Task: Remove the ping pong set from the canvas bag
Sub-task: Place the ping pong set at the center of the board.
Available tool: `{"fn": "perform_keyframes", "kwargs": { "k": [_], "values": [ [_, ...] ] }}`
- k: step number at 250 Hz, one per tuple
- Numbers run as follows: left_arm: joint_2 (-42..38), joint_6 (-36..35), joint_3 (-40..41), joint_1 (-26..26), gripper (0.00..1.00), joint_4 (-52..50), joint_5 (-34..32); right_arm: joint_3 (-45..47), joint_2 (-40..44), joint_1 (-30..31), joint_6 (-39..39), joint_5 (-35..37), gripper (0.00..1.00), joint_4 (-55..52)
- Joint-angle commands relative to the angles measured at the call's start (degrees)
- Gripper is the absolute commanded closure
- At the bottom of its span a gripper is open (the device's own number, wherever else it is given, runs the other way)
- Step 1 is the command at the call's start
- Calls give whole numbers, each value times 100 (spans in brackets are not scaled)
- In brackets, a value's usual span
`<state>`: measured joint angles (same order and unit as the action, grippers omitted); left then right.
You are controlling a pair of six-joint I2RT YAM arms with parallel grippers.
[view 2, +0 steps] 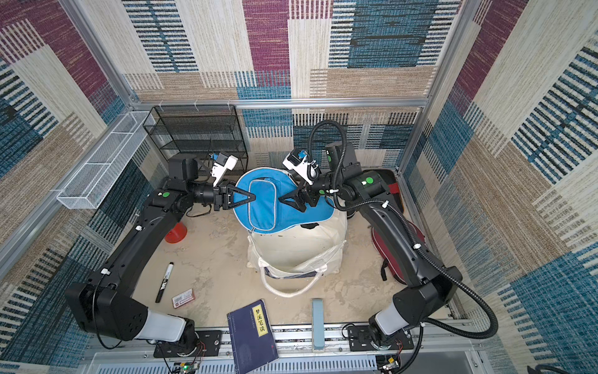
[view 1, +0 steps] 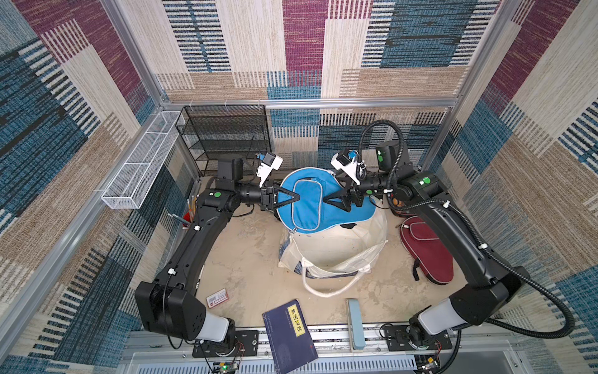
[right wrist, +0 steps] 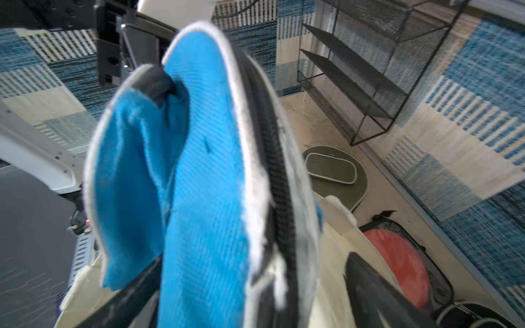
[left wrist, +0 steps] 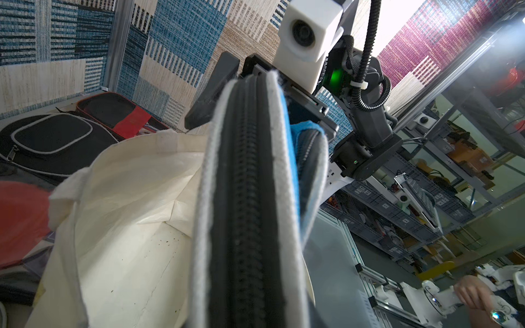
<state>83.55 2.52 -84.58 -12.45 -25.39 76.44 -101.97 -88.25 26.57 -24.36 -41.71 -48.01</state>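
A blue paddle case (view 1: 310, 200) of the ping pong set hangs flat over the mouth of the cream canvas bag (view 1: 336, 249), as both top views show. My left gripper (view 1: 297, 196) is shut on its left edge; the case's zipper (left wrist: 247, 198) fills the left wrist view. My right gripper (view 1: 326, 201) is open at the case's right side, its fingers (right wrist: 366, 284) spread apart with the blue case (right wrist: 204, 184) between them. A maroon case (view 1: 427, 249), an olive case (right wrist: 335, 170), a black case (left wrist: 51, 142), a black-red case (left wrist: 119, 113) and a clear case with a red paddle (right wrist: 397, 255) lie on the floor outside the bag.
A black mesh shelf (view 1: 226, 136) stands at the back left, with a white wire basket (view 1: 142, 162) on the left wall. Near the front lie a dark blue book (view 1: 291, 336), a small red-white box (view 1: 217, 298), a marker (view 2: 165, 281) and a grey-blue block (view 1: 354, 323). A red cone (view 2: 176, 233) sits under the left arm.
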Motion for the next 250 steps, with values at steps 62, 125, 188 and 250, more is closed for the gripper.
{"fn": "perform_keyframes", "kwargs": {
  "k": [62,125,188,250],
  "values": [
    [126,-909,-650,23,100,-869,-56,162,53,6,-57,-583,100,-288],
    [-467,-421,-829,219,30,-672,-2000,2,660,-20,660,-7,100,652],
    [-1718,1571,1023,331,19,1888,-2786,70,842,-74,2476,310,100,2062],
    [-1703,3881,2350,318,16,5387,-2674,786,874,-128,4108,-490,100,3988]
  ]
}}
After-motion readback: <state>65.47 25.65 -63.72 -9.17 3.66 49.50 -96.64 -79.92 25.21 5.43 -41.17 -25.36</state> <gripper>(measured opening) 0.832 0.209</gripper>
